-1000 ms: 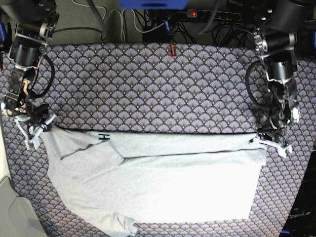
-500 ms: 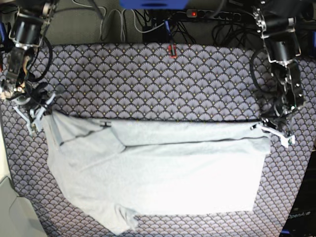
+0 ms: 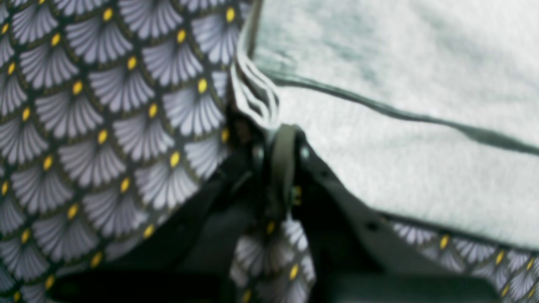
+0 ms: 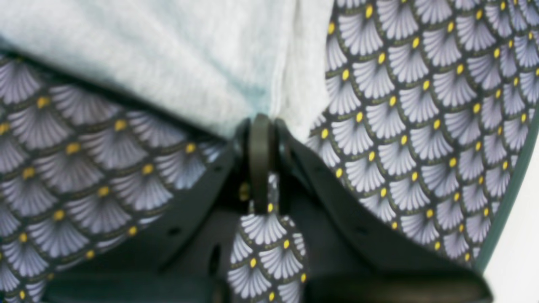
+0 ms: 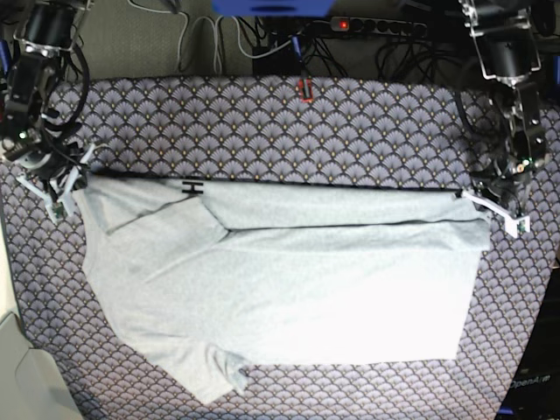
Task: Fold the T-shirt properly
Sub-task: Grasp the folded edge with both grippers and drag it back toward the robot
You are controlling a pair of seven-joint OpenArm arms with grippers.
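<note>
The light grey T-shirt (image 5: 289, 280) lies spread on the purple fan-patterned tablecloth (image 5: 289, 131), its far edge folded over and stretched straight between both grippers. A bit of black lettering (image 5: 192, 186) shows at that edge. My left gripper (image 5: 494, 208), on the base view's right, is shut on the shirt's far right corner; its wrist view shows the fingers (image 3: 283, 160) pinching layered fabric (image 3: 379, 126). My right gripper (image 5: 59, 185), on the base view's left, is shut on the far left corner; its wrist view shows the fingers (image 4: 261, 155) closed on cloth (image 4: 189, 63).
A sleeve (image 5: 219, 376) sticks out at the shirt's near left. A small red object (image 5: 304, 89) sits at the cloth's far edge, with cables and a power strip (image 5: 367, 26) behind. A pale surface (image 5: 22, 376) borders the near left corner.
Both grippers have moved toward the far side of the table, pulling the shirt's folded edge with them. The whole shirt has slid farther away and lies flatter.
</note>
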